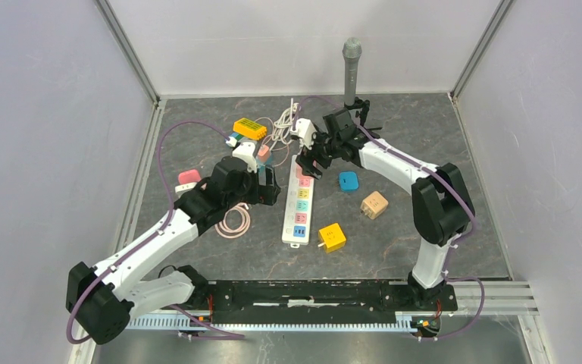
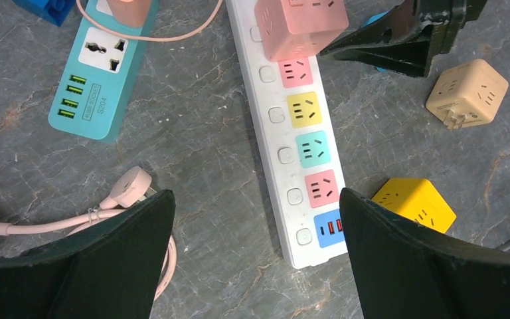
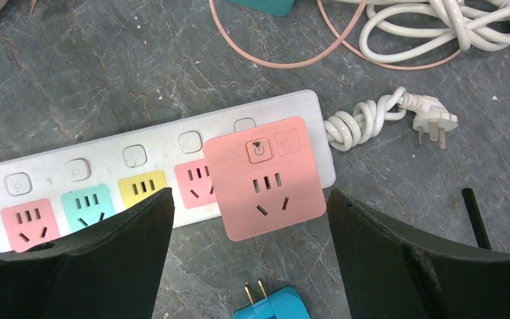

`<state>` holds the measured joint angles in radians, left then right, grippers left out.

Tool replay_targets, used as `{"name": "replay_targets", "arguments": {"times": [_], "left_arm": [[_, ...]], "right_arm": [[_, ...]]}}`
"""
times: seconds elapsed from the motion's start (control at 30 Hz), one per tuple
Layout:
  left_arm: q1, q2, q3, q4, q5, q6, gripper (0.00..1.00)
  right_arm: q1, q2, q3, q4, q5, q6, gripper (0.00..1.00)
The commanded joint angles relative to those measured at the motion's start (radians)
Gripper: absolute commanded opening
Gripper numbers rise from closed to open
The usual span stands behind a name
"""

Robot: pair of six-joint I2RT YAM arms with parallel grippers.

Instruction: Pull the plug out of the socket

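Right wrist view gives me the nearest thing first: my right gripper [image 3: 250, 193] hangs with its two black fingers [image 3: 106, 266] spread wide and nothing between them, so it is released. Under the gap, a little toward 12 o'clock, sits the pink plug [image 3: 264, 178], a square block pushed into the end of the white power strip [image 3: 99, 166].

The strip has its long axis from 9 to 3 o'clock in this view, rising slightly toward 3. My fingers stand at 9 and at 3 of the plug as well, so the closing line goes along the strip, not across it. I judge that the 9 o'clock finger must come down over the neighbour pink socket [image 3: 196, 185]. The 3 o'clock finger must come down just past the strip's end, where the knotted white cord [image 3: 362, 119] begins. How high I am above the plug, I cannot tell from here.

Top external view, read from the bases outward, shows my left gripper [image 1: 270, 189] first. It is wide apart and holds nothing. It is beside the strip, at about 8 o'clock from the plug. Farther out, the right gripper is directly over the plug at the far end of the strip, so the right arm is the nearer one, and I think it should take the plug.

The pull should go straight up, out of the strip. The strip looks light and may rise together with the plug.
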<state>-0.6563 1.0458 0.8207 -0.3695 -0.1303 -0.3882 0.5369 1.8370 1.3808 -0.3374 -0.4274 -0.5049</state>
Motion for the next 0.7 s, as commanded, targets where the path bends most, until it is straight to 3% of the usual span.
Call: {"name": "replay_targets", "arguments": {"times": [0.0,0.27,0.33,0.5,0.67], "left_arm": [[0.007,-0.014,-0.003,0.001,-0.024,-0.033,1.0],[0.007,-0.005,0.006,-0.009,-0.031,-0.032,1.0],[0.007,0.001,0.01,-0.016,-0.032,-0.031,1.0],[0.007,0.014,0.011,-0.019,-0.024,-0.031,1.0],[0.007,0.04,0.0,-0.008,0.017,-0.038,1.0]], "right_arm": [[0.003,0.049,0.04,0.021,-0.01,-0.045,0.89],[0.003,0.116,0.085,-0.046,0.005,-0.11,0.84],[0.003,0.126,0.084,-0.045,0.01,-0.104,0.79],[0.005,0.109,0.05,0.017,-0.006,-0.013,0.56],[0.036,0.049,-0.061,0.142,0.034,0.113,0.51]]}}
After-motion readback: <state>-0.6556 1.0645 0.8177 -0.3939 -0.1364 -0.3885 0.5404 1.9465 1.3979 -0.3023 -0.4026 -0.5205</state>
